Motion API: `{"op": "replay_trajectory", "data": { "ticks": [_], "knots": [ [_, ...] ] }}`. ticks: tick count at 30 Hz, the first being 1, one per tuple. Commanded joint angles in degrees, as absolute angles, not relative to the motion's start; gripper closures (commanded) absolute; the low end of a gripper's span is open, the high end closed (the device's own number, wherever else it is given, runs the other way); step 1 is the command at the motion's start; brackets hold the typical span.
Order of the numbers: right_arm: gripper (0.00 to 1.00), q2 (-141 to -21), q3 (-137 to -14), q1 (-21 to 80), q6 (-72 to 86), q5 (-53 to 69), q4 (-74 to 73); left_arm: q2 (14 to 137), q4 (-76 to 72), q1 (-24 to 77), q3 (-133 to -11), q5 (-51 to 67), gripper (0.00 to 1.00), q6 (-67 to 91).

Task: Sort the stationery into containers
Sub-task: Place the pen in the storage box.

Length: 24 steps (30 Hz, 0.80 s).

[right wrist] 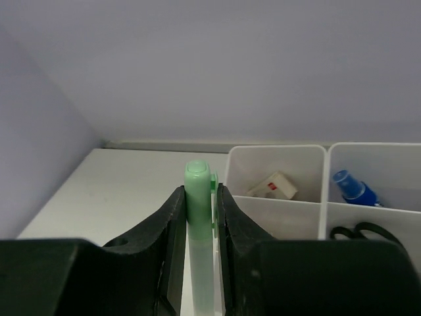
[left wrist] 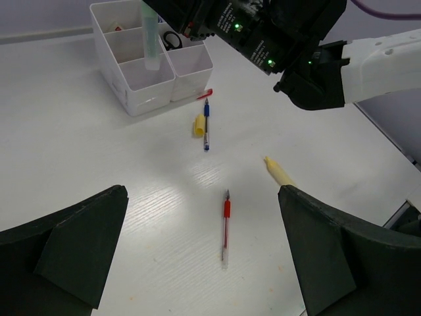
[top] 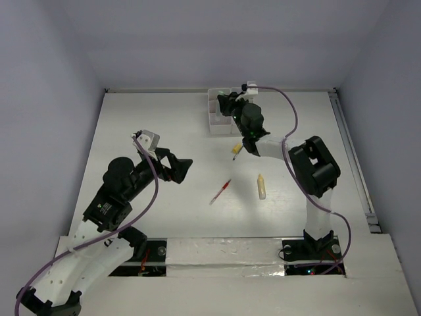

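Note:
My right gripper (right wrist: 199, 194) is shut on a pale-green marker (right wrist: 199, 224) and holds it upright over the white six-compartment tray (right wrist: 276, 207). In the left wrist view the marker (left wrist: 150, 39) hangs with its lower end in a near compartment of the tray (left wrist: 131, 99). The tray holds an eraser (right wrist: 273, 185), a blue item (right wrist: 355, 189) and black scissors (left wrist: 172, 41). On the table lie a red pen (left wrist: 225, 227), a blue pen (left wrist: 206, 125), a yellow tube (left wrist: 198, 125) and a cream tube (left wrist: 279, 172). My left gripper (left wrist: 204, 250) is open and empty, up and to the left of the red pen.
The tray (top: 217, 113) stands at the table's far middle, near the back wall. The right arm (top: 314, 164) reaches over the table's right half. The loose items lie in the middle of the table, between the two arms.

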<state>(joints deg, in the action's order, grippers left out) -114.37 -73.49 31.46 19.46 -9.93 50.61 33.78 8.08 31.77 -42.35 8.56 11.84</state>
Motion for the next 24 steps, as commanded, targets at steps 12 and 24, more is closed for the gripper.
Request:
{"op": "replay_trajectory", "data": {
  "ticks": [12,24],
  "knots": [
    [1.00,-121.5,-77.0,31.1,10.1,-21.4,64.0,34.3,6.4,31.2,-42.2,8.6,0.01,11.1],
    [1.00,-124.6,-75.6,31.1,10.5,-22.4,69.3,35.4,6.2,30.1,-42.2,8.9,0.01,11.2]
  ]
}}
